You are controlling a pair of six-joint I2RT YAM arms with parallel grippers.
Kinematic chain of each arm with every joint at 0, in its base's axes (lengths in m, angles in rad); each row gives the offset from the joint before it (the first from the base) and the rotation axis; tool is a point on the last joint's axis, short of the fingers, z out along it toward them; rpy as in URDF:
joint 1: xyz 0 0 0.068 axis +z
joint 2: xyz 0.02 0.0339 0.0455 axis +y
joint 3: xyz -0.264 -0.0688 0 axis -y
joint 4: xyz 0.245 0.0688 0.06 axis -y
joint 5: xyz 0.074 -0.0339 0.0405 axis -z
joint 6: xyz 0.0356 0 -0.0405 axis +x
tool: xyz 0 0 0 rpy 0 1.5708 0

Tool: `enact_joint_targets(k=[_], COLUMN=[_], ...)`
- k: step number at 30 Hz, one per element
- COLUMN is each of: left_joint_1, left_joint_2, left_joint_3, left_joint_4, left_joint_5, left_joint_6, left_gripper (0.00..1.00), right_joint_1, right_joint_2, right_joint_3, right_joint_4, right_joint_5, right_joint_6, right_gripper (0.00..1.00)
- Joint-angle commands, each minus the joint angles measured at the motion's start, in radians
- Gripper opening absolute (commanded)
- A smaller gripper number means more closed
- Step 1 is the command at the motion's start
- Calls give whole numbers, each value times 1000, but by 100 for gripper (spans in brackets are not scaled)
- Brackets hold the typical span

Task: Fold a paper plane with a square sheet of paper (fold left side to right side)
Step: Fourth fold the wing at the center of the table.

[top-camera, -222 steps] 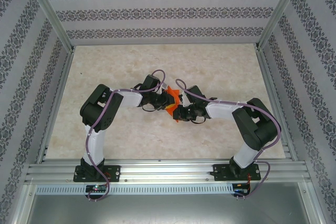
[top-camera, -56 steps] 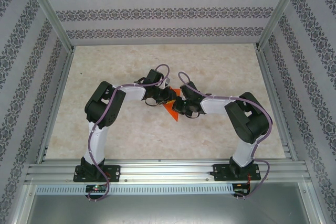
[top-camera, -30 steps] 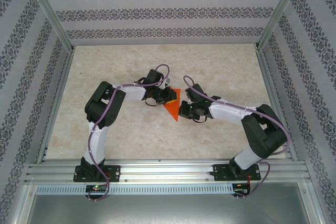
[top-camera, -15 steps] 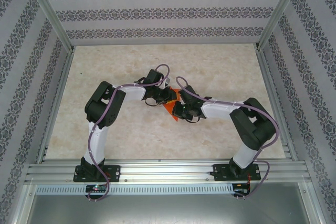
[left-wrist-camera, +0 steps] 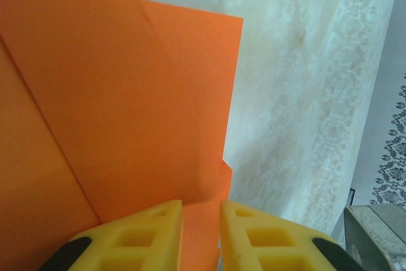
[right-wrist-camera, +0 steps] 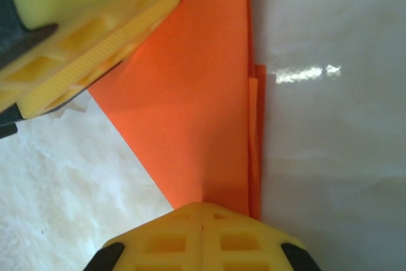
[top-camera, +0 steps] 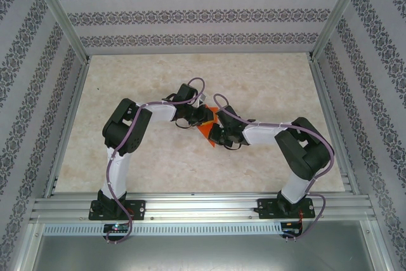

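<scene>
A piece of orange paper (top-camera: 205, 132) lies flat near the middle of a pale marbled desk (top-camera: 146, 80), between the 2 robot arms. It is no longer a plain square: it forms a narrow triangle whose sharp point faces the arms' bases. The left wrist view shows at least 2 overlapping layers with a diagonal crease and stepped edges. The right wrist view shows one long straight side where thin layers stack just beside each other. The left hand (left-wrist-camera: 202, 211) sits on the far, wider part of the paper. Its 2 yellow fingers (left-wrist-camera: 143, 233) stand a little apart, with orange showing through the narrow gap, so it seems to press the sheet down rather than pinch it. The right hand (right-wrist-camera: 203, 211) is fully closed, its fingers meeting along a seam, with nothing visibly gripped between them. Its tip rests on the paper close to the long layered side. Judging by the shape, the nose folds and a lengthwise fold look done, and the closed right hand is likely flattening that long crease. What probably remains is finishing the crease and folding out the wings, though how neatly the layers line up under the hands is hidden.
</scene>
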Motion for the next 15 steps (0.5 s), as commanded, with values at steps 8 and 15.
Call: enact_joint_targets(k=[8, 15], left_joint_1=[14, 15], left_joint_2=[68, 63], left_joint_3=[3, 5], left_joint_4=[-65, -73], left_joint_5=[-110, -114], left_joint_6=[38, 41], left_gripper=[24, 24], right_joint_1=[-7, -6], right_joint_2=[-38, -54], right_joint_3=[-114, -103], right_joint_4=[-177, -281], right_joint_5=[-47, -43], right_joint_6=[-52, -122], right_gripper=[3, 3])
